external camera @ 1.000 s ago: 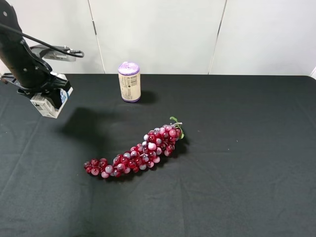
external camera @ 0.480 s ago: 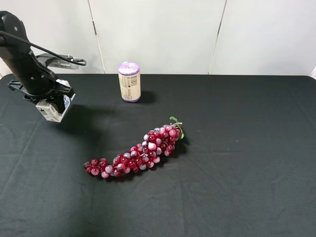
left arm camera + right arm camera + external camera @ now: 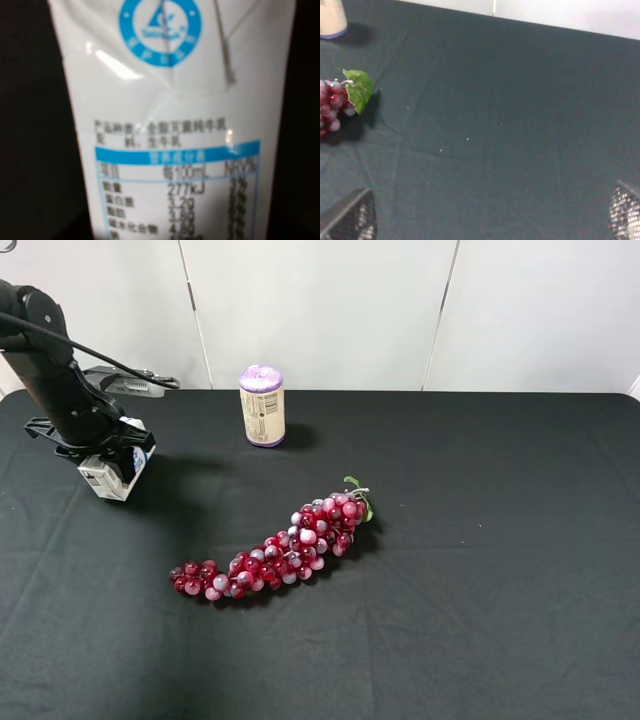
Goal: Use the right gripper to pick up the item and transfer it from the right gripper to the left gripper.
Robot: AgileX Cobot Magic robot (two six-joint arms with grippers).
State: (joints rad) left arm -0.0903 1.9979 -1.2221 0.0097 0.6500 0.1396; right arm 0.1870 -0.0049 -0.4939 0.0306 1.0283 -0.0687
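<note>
Left gripper (image 3: pixel 112 465) clamps the milk carton (image 3: pixel 108 476) near the counter's (image 3: pixel 480 570) left edge; right gripper (image 3: pixel 490 215) fingers spread, empty.

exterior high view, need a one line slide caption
Left gripper holds the drink carton at the black table's edge, with grapes mid-table.

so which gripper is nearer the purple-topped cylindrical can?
Left. The left gripper, shut on the white drink carton, sits at the table's left side near the purple-topped cylindrical can. The right gripper is out of the overhead view, open over bare black cloth.
</note>
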